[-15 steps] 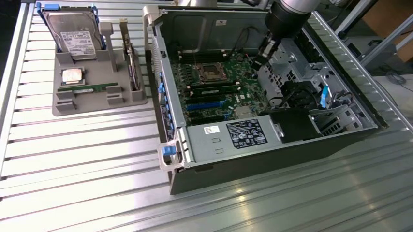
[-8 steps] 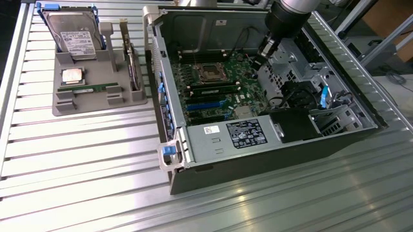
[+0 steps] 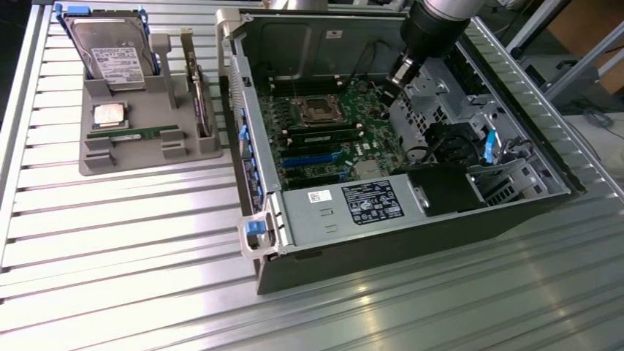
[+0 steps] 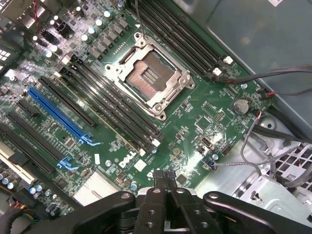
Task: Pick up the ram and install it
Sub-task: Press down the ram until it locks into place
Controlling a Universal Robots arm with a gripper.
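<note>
The ram (image 3: 131,134) is a thin green stick lying flat on the grey holder (image 3: 102,157) at the exterior view's left, in front of a square silver processor chip (image 3: 107,115). My gripper (image 3: 400,74) hangs inside the open computer case (image 3: 390,248), above the motherboard's (image 3: 337,157) far right part and well away from the ram. In the wrist view my gripper (image 4: 163,175) is shut with nothing between its fingers. Below it lie the motherboard (image 4: 214,122), the open processor socket (image 4: 148,78) and the long black memory slots (image 4: 114,109).
The holder also carries a hard drive (image 3: 109,51) and an upright green expansion card (image 3: 200,102). Inside the case are a power supply (image 3: 356,205), a metal drive cage (image 3: 458,110) and loose cables (image 4: 273,83). Blue card slots (image 4: 58,112) sit beside the memory slots. The slatted metal table (image 3: 127,248) surrounds the case.
</note>
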